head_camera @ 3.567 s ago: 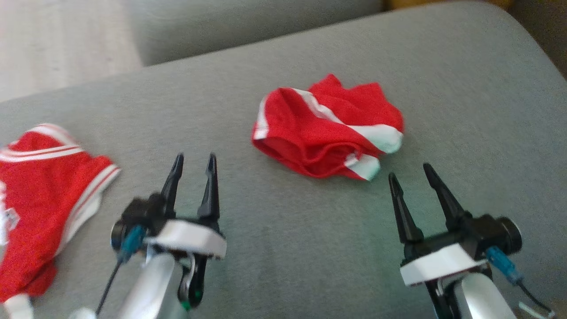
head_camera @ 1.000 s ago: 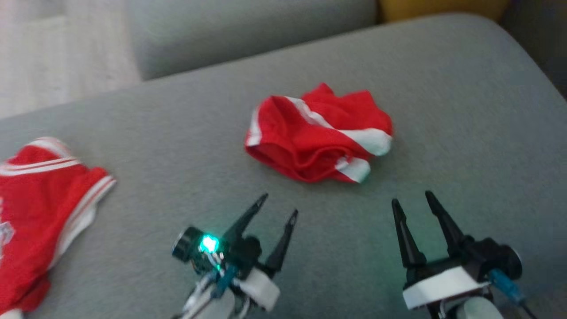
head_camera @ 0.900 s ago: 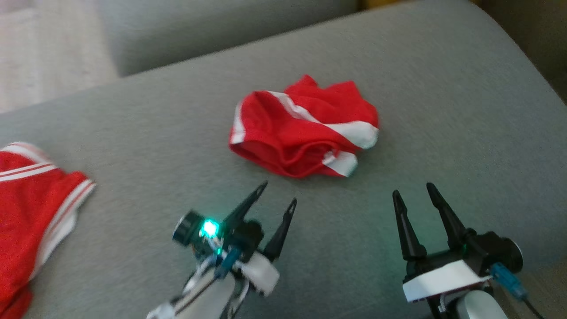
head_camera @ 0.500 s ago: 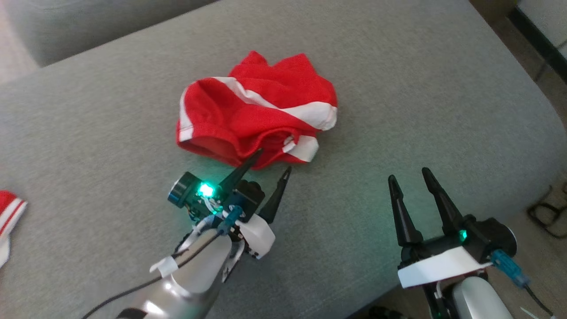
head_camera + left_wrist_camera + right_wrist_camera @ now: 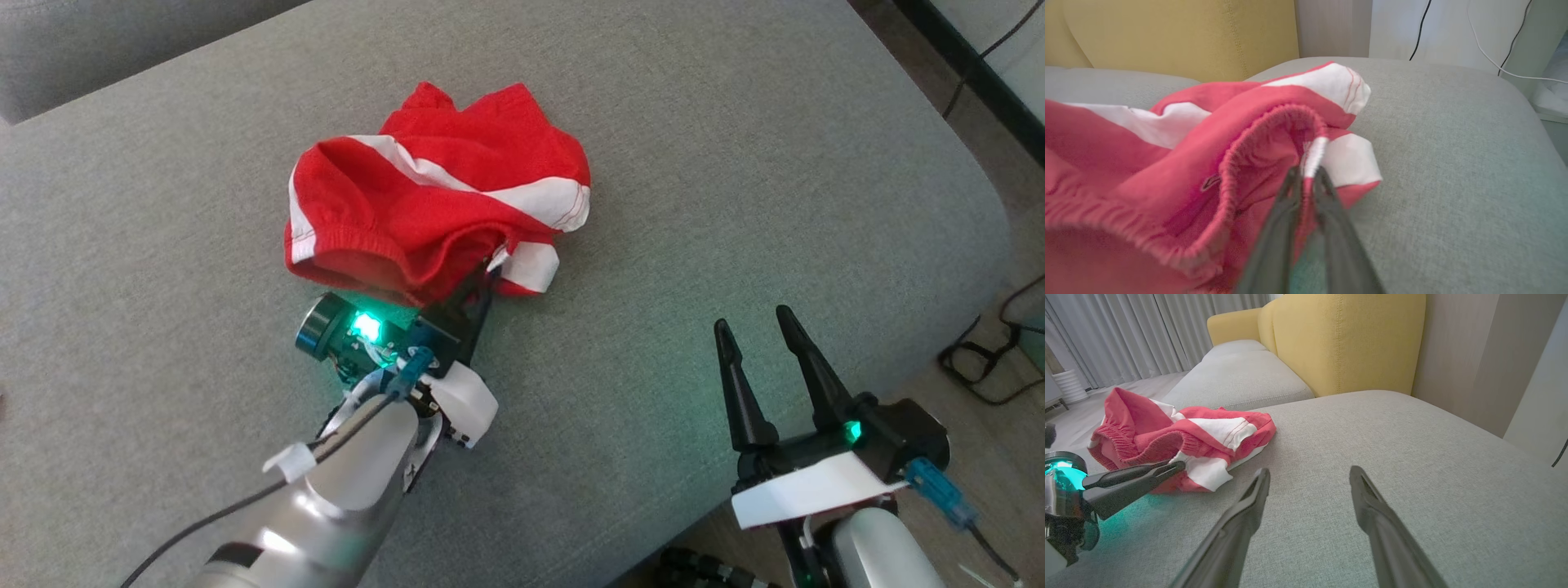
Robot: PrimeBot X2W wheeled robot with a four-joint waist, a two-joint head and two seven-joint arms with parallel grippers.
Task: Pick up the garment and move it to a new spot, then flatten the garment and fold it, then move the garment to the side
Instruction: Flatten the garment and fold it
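A pair of red shorts [image 5: 424, 204] with white stripes lies in a crumpled heap on the grey sofa seat [image 5: 735, 163]. The heap sits near the middle of the seat. It is closer to the robot's left arm than to its right arm. The stretchy waist edge faces the robot and gapes open like a little mouth.

The left claw [image 5: 487, 282] reaches into the near edge of the shorts. In the left wrist view its 2 dark fingers [image 5: 1286, 212] are pressed close together. A bit of the waist edge is pinched between them, right where the red cloth meets a white stripe. So the left claw is closed and grips the shorts. The rest of the heap rests on the seat. A green light [image 5: 365, 327] glows on the wrist behind this claw and throws a green shine on the grey cloth.

The right claw [image 5: 751, 322] is off to the right of the shorts and does not touch them. Its 2 fingers are spread wide, with only the grey seat showing between them. It is open and holds nothing.

In the right wrist view a yellow sofa back [image 5: 1347, 339] stands behind the seat, and pale curtains [image 5: 1126, 330] hang farther away. Black cables [image 5: 988, 359] lie on the floor beside the sofa.
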